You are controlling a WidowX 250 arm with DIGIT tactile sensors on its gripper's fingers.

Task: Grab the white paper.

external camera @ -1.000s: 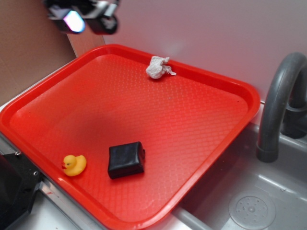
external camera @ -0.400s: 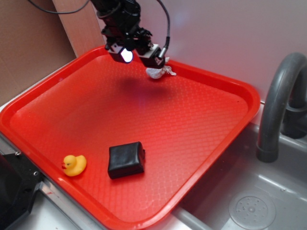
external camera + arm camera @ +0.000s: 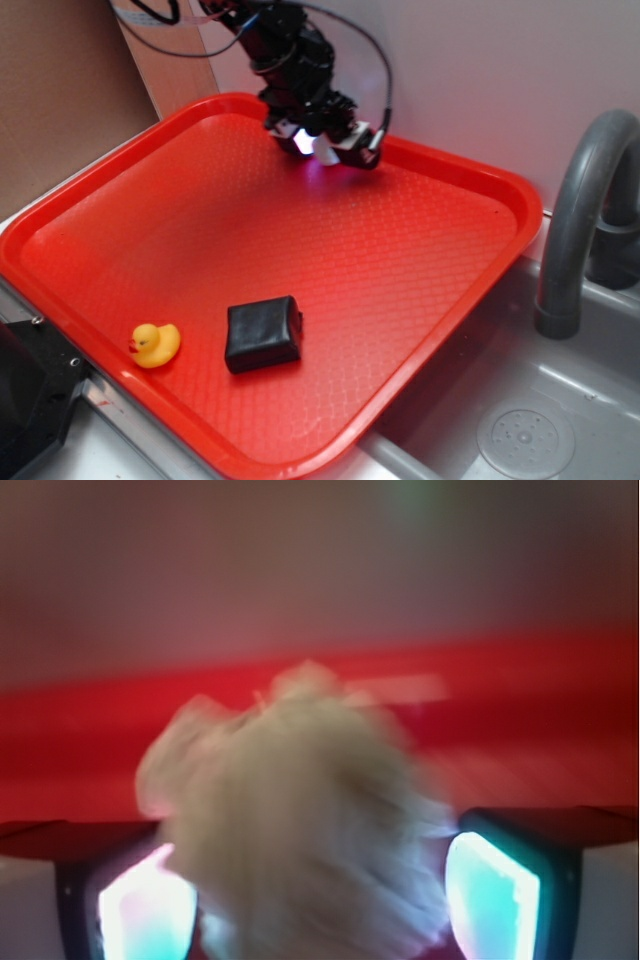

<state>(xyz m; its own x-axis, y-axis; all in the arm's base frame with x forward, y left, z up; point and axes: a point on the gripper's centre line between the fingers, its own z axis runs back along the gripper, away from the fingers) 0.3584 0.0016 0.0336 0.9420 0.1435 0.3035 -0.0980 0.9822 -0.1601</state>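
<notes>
The white paper [image 3: 300, 800], a crumpled white-grey wad, fills the middle of the blurred wrist view and lies between my two lit fingers [image 3: 150, 910]. My gripper [image 3: 320, 880] is open around it, with the pads standing to the wad's left and right. In the exterior view my gripper [image 3: 330, 150] is down at the far edge of the red tray [image 3: 430, 250]. It covers the paper there, and only a small white bit [image 3: 326, 156] shows under the fingers.
A yellow rubber duck [image 3: 153, 344] and a black block [image 3: 263, 333] lie at the tray's near side. A grey faucet [image 3: 580, 200] rises over the sink [image 3: 520, 430] at the right. A white wall stands just behind the tray's far rim.
My gripper has come down from the upper left, moved right along the far rim and dropped over the paper, which now sits between its fingers.
</notes>
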